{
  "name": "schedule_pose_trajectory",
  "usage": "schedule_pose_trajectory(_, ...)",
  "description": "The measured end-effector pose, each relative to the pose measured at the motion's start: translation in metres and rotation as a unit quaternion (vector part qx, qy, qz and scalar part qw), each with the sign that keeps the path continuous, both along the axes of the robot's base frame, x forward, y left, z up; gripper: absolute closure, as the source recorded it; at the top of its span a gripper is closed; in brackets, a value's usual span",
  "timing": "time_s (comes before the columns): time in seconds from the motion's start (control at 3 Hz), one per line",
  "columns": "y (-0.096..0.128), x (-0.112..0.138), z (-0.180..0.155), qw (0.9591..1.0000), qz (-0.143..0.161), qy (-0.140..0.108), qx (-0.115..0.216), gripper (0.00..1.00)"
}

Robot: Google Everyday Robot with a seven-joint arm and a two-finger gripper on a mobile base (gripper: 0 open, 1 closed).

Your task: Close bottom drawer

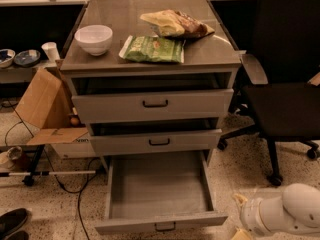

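Low at the right edge, the white arm's gripper (242,217) hovers just beside the bottom drawer (157,186), apart from it; it is spread wide open. The drawer stands pulled far out. Above, the middle drawer (157,143) and top drawer (152,104) sit slightly ajar, with a white bowl (93,38) on the cabinet top
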State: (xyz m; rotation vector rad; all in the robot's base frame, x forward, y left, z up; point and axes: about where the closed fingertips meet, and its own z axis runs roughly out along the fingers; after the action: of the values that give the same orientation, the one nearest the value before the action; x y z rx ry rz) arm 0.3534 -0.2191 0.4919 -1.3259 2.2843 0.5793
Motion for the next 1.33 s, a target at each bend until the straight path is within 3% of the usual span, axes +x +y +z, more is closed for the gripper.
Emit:
schedule_pose_trajectory(0.33,-0.003,-0.007,-0.073,0.9992,-0.011,0.029,0.026,0.19)
schedule_pose_trajectory(0.67,-0.005,-0.021,-0.143,0.9956,-0.028,0.069,0.058,0.42)
schedule_pose_trajectory(1.0,0.007,-0.031,-0.209,0.99,-0.032,0.101,0.093,0.66)
schedule_pose_trajectory(1.33,0.043,-0.034,-0.267,0.9824,-0.013,0.129,0.135,0.89)
